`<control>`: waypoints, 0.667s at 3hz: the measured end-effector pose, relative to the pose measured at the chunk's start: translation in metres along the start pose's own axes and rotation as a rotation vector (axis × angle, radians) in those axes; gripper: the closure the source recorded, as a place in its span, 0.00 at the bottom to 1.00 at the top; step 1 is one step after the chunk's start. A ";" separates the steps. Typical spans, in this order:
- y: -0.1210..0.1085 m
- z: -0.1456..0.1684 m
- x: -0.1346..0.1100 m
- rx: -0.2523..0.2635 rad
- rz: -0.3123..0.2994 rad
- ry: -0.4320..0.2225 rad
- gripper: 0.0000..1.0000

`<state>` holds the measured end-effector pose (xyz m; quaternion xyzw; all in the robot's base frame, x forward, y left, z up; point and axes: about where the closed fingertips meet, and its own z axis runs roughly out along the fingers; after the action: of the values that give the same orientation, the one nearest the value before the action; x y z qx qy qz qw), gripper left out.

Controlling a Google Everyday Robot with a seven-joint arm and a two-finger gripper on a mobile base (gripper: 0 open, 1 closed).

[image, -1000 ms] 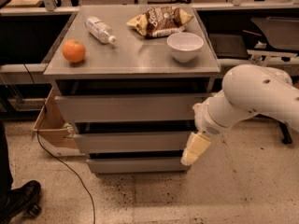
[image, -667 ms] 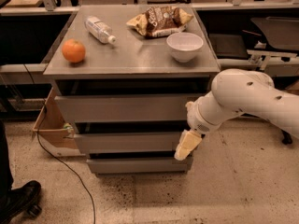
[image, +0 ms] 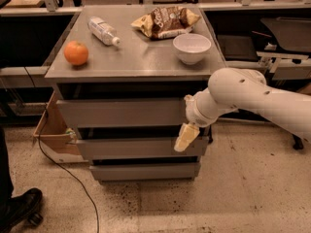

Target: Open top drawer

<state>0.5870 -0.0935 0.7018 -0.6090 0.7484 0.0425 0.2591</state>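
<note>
The top drawer [image: 121, 113] is the wide grey flat front just under the cabinet's top, and it looks closed. My gripper [image: 186, 137], pale yellow on the end of the white arm [image: 243, 93], hangs in front of the cabinet's right side. It is just below the top drawer's right end and overlaps the middle drawer front [image: 131, 148]. It holds nothing that I can see.
On the cabinet top lie an orange [image: 76, 53], a plastic bottle [image: 103, 31], a chip bag [image: 165, 21] and a white bowl [image: 192, 47]. The bottom drawer front [image: 143, 171] is lowest. A cardboard box [image: 51, 135], a floor cable [image: 73, 178] and a person's shoe [image: 19, 208] are at the left.
My arm has swung left and in toward the cabinet, bringing the gripper from beside the cabinet's lower right to just under the top drawer's right end.
</note>
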 end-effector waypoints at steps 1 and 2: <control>-0.019 0.013 -0.007 0.019 -0.038 -0.013 0.00; -0.033 0.023 -0.010 0.030 -0.070 -0.015 0.00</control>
<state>0.6272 -0.0844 0.6947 -0.6306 0.7253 0.0269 0.2748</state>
